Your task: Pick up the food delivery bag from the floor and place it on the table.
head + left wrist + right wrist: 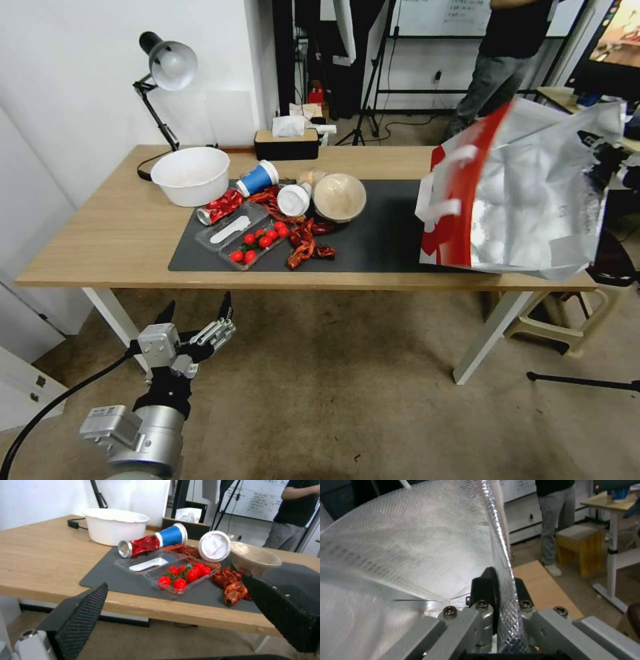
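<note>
Silver-lined food delivery bag (527, 200) sits tilted at the desk's (100, 233) right end, its rim pinched in the right claw (501, 587); the left claw (197, 317) hangs spread and empty below the desk's front edge.

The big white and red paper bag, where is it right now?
The big white and red paper bag with silver foil lining is at the right end of the long light-wood table, tilted over the dark grey mat's edge, its rim pinched in the right claw.
</note>
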Available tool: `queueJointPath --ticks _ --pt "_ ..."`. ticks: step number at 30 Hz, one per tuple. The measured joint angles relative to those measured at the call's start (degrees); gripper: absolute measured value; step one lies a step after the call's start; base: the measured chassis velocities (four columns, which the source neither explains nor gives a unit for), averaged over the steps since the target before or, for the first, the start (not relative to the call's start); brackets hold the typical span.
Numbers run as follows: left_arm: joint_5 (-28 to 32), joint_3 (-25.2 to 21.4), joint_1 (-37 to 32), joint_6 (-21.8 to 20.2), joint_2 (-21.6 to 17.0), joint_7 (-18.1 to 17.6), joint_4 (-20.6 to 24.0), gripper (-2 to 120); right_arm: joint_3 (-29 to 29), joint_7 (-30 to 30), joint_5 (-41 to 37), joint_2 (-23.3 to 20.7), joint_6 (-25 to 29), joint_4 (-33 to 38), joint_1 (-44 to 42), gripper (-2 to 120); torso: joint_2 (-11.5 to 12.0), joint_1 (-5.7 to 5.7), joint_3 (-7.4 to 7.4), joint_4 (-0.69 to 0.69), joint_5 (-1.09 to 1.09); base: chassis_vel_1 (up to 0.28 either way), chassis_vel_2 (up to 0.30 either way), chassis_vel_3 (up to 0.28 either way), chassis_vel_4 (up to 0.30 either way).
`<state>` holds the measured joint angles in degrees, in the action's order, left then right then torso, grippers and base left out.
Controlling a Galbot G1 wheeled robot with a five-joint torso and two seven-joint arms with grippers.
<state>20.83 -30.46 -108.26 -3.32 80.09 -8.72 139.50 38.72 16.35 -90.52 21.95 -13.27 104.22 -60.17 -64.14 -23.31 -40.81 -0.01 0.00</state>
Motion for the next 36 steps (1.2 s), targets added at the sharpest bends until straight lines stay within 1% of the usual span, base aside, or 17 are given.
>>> queueJointPath --ticks 2,5,10,12,14,17,18,20,21,23,24,27,29,30,33,34,36 --pt "0.0 0.0 0.0 0.0 0.0 0.0 0.0 100 -0.2 0.0 0.0 0.0 0.0 -0.1 0.1 0 0.0 0.0 0.0 0.0 0.0 0.0 0.0 0.0 0.0" --pt "0.0 -0.1 0.2 0.0 0.0 0.0 -0.3 100 -4.2 0.6 0.0 1.2 -0.7 -1.7 3.9 0 0.0 0.0 0.0 0.0 0.0 0.0 0.0 0.0 0.0" --pt "0.0 -0.1 0.1 0.0 0.1 0.1 -0.4 100 -6.3 1.1 0.2 2.0 -1.4 -2.6 6.1 0 0.0 0.01 0.0 0.0 0.0 0.0 0.0 0.0 0.0" --pt "0.0 0.0 0.0 0.0 0.3 0.2 -0.5 100 -7.7 1.0 0.9 2.5 -1.4 -3.1 7.8 11 0.0 0.0 0.0 0.0 0.0 0.0 0.0 0.0 0.0" --pt "0.0 0.0 0.0 0.0 0.4 0.3 -0.6 100 -8.1 0.9 1.0 2.7 -1.4 -3.2 8.5 14 0.0 0.0 0.0 0.0 0.0 0.0 0.0 0.0 0.0" --pt "-0.4 0.2 -0.2 0.3 0.8 0.5 -0.8 100 -10.2 0.9 1.3 3.3 -1.2 -4.2 11.8 28 0.0 0.0 0.0 0.0 0.0 0.0 0.0 0.0 0.0" --pt "-0.4 0.2 -0.2 0.3 0.8 0.5 -0.8 100 -10.2 0.9 1.3 3.3 -1.2 -4.2 11.8 28 0.0 0.0 0.0 0.0 0.0 0.0 0.0 0.0 0.0" --pt "-0.5 0.2 -0.3 0.5 0.9 0.6 -0.9 100 -11.4 0.9 1.6 3.6 -1.1 -4.8 13.6 37 0.0 0.0 0.01 0.01 -0.01 0.0 0.0 0.0 0.0" --pt "-0.5 0.2 -0.3 0.5 0.9 0.6 -0.9 100 -11.4 0.9 1.6 3.6 -1.1 -4.8 13.6 37 0.0 0.0 0.01 0.01 -0.01 0.0 0.0 0.0 0.0" --pt "-0.6 0.1 -0.2 0.6 1.0 0.6 -0.9 100 -12.2 0.9 1.8 3.9 -1.1 -5.1 14.9 45 0.0 0.0 0.01 0.01 0.0 0.0 0.0 0.0 0.0" --pt "-0.6 0.1 -0.1 0.6 1.0 0.6 -0.9 100 -12.6 0.8 2.1 3.9 -1.1 -5.2 15.3 51 0.0 0.0 0.0 0.0 0.0 0.0 0.0 0.0 0.0" --pt "-0.5 0.0 -0.1 0.6 1.0 0.6 -0.9 100 -13.0 0.4 2.6 4.1 -1.1 -5.3 15.7 60 0.0 0.0 0.01 -0.01 0.0 0.0 0.0 0.0 0.0" --pt "-0.5 0.0 -0.1 0.6 1.0 0.6 -0.9 100 -13.5 0.3 2.7 4.3 -1.3 -5.3 16.2 71 0.0 0.0 0.01 0.01 0.0 0.0 0.0 0.0 0.0" --pt "-0.5 0.0 -0.1 0.6 1.0 0.6 -0.9 100 -13.5 0.3 2.7 4.3 -1.3 -5.3 16.2 71 0.0 0.0 0.01 0.01 0.0 0.0 0.0 0.0 0.0" --pt "-0.4 -0.1 0.0 0.4 0.9 0.5 -0.9 100 -13.8 0.0 2.8 4.5 -1.5 -4.8 16.2 86 0.0 0.0 0.01 0.0 0.0 0.0 0.0 0.0 0.0" --pt "-0.4 -0.1 0.0 0.4 0.9 0.5 -0.9 100 -13.8 0.0 2.8 4.5 -1.5 -4.8 16.2 86 0.0 0.0 0.01 0.0 0.0 0.0 0.0 0.0 0.0" --pt "-0.3 -0.2 0.0 0.3 0.8 0.5 -0.9 100 -13.7 -0.5 3.2 4.6 -1.6 -4.5 15.9 94 0.0 0.0 0.01 0.0 0.0 0.0 0.0 0.0 0.0"
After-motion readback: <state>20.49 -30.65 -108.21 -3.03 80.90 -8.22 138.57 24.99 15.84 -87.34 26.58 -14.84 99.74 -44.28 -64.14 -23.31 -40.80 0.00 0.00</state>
